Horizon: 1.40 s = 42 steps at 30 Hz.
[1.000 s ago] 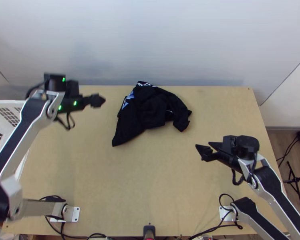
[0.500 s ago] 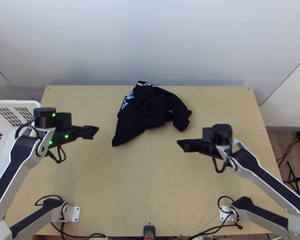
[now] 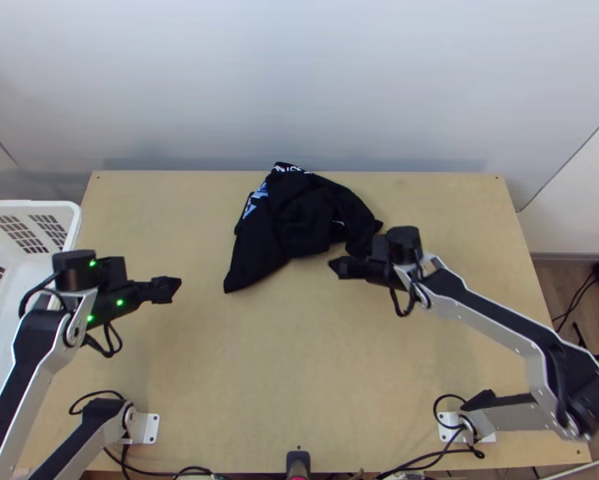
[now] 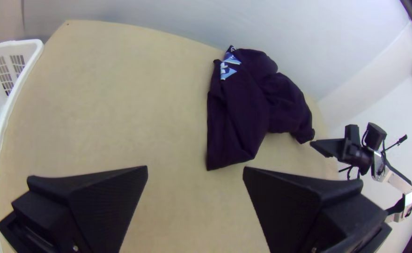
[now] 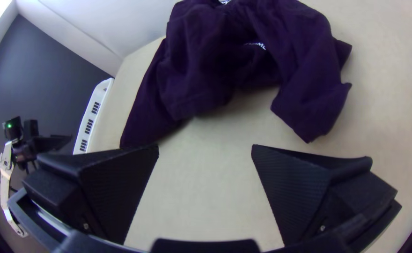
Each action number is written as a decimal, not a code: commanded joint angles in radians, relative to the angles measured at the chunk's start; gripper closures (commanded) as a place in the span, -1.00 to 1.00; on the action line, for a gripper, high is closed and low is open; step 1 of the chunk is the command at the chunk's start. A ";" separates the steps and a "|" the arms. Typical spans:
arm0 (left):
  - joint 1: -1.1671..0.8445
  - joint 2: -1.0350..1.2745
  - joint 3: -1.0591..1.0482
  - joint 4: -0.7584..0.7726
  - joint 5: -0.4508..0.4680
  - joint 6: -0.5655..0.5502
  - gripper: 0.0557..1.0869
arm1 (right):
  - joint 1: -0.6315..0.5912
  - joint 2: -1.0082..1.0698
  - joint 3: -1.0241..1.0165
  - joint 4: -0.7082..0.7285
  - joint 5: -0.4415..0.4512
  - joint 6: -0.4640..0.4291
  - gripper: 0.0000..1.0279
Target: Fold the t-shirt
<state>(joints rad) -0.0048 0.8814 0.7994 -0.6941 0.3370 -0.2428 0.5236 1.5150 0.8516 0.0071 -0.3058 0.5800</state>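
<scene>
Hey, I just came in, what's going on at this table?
A two-armed robot has a black t-shirt with white and blue print to fold, but nothing is holding it. It lies bunched near the far edge of the light wooden table. The black left tool is open and empty, between the shirt and a white plastic basket. The black right tool, also open and empty, is close to the shirt's near side.
</scene>
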 commanded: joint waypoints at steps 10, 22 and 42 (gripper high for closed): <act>0.035 -0.137 -0.086 -0.024 -0.003 -0.009 -0.92 | -0.007 0.286 0.267 0.044 0.005 0.020 -0.80; 0.042 -0.145 -0.103 -0.021 -0.003 -0.001 -0.92 | -0.008 0.330 0.294 0.054 0.013 0.015 -0.73; 0.035 -0.099 -0.112 0.018 -0.003 0.004 -0.92 | 0.058 0.200 0.394 -0.249 -0.003 -0.155 0.94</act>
<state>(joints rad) 0.0357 0.7742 0.6834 -0.6830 0.3340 -0.2455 0.5770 1.7969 1.1965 -0.1192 -0.3073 0.4446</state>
